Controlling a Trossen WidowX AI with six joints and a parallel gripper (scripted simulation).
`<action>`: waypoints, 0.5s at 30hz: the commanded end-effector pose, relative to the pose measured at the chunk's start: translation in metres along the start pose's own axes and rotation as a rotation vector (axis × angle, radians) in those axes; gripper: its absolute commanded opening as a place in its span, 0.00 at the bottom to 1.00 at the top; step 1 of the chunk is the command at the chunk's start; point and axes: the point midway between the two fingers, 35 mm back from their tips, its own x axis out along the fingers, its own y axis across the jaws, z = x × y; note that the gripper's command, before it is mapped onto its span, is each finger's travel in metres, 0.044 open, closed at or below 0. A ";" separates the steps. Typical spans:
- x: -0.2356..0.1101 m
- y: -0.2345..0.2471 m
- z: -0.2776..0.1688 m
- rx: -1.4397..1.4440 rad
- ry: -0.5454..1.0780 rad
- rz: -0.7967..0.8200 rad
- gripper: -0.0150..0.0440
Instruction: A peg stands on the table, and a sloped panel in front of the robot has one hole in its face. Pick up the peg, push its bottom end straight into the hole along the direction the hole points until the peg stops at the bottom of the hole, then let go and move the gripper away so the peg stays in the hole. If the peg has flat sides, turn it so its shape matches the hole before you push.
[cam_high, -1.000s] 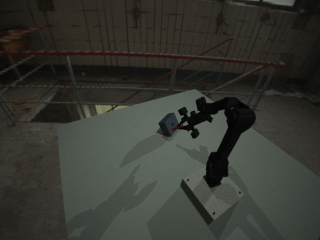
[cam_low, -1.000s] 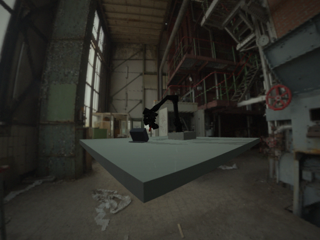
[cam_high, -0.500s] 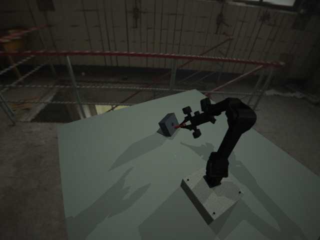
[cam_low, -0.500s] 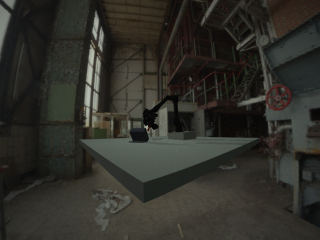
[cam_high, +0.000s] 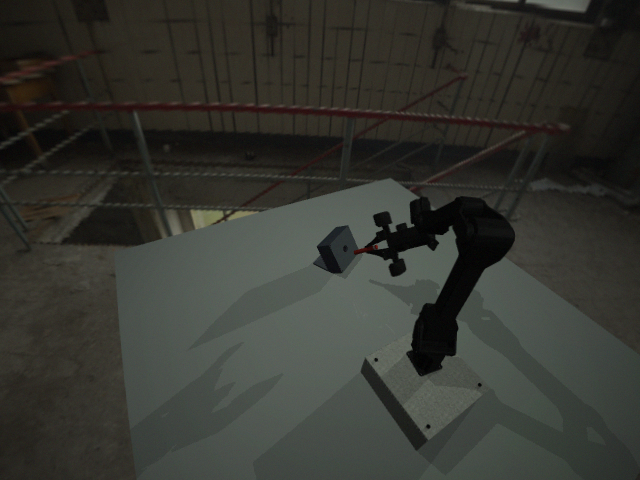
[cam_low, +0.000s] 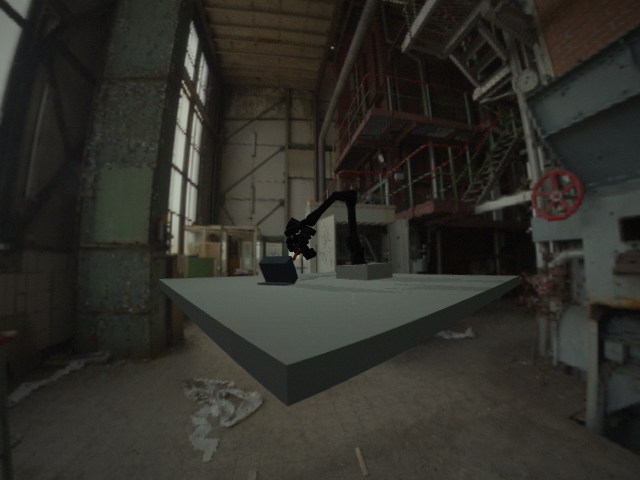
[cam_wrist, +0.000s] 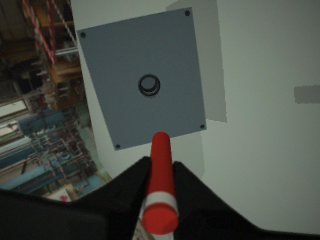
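My gripper (cam_high: 373, 247) (cam_low: 296, 253) (cam_wrist: 161, 165) is shut on a round red peg (cam_high: 363, 250) (cam_wrist: 161, 170) with a white band near its held end. The peg's free end points at the sloped grey-blue panel (cam_high: 333, 242) (cam_low: 276, 268) (cam_wrist: 125, 65), a short gap away from its face. The panel has one round hole (cam_high: 344, 248) (cam_wrist: 149, 85) in the middle of its face. In the wrist view the peg's tip sits just below the panel's lower edge, under the hole and a little to its right.
The panel stands on a grey table (cam_high: 258, 361) (cam_low: 336, 310). The arm's stone-coloured base block (cam_high: 429, 397) (cam_low: 363, 270) sits well in from the table's right side. Four small screws mark the panel's corners.
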 end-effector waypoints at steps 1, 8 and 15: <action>-0.004 -0.001 0.003 0.026 -0.003 0.019 0.25; -0.010 -0.002 0.009 0.059 -0.012 0.051 0.25; -0.017 -0.003 0.015 0.091 -0.021 0.082 0.25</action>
